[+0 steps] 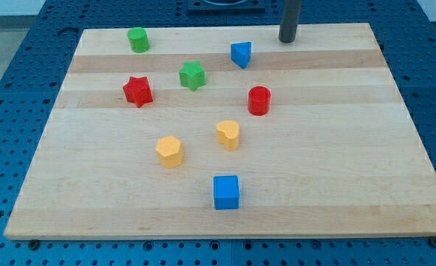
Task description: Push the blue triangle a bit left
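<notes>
Tip (287, 41): bare rod, no jaws to spread or pinch; at board's top edge, right of blue triangle (241, 55), apart from it.
Step, advised: drop level with triangle's right face, push left briefly.
Room: green star (192, 75) lies lower left; green cylinder (137, 40) far left; lane open.

Wooden board (395, 148) bearing eight coloured blocks. My tip (288, 41) rests near the view's top edge, right of the blue triangle (241, 54), apart from it.
</notes>
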`<action>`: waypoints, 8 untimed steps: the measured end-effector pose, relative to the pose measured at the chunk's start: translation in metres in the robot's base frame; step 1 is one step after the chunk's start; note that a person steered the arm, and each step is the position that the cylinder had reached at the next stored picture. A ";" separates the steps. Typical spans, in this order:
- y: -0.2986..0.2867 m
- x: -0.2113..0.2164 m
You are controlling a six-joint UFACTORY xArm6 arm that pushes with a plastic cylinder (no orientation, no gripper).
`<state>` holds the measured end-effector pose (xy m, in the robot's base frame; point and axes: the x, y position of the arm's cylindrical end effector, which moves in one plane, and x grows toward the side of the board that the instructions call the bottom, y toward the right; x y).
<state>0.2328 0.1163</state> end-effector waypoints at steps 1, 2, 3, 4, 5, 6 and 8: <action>-0.013 0.000; -0.020 0.000; -0.034 0.000; -0.036 0.007; -0.040 0.015; -0.048 0.022; -0.079 0.021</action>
<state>0.2537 0.0373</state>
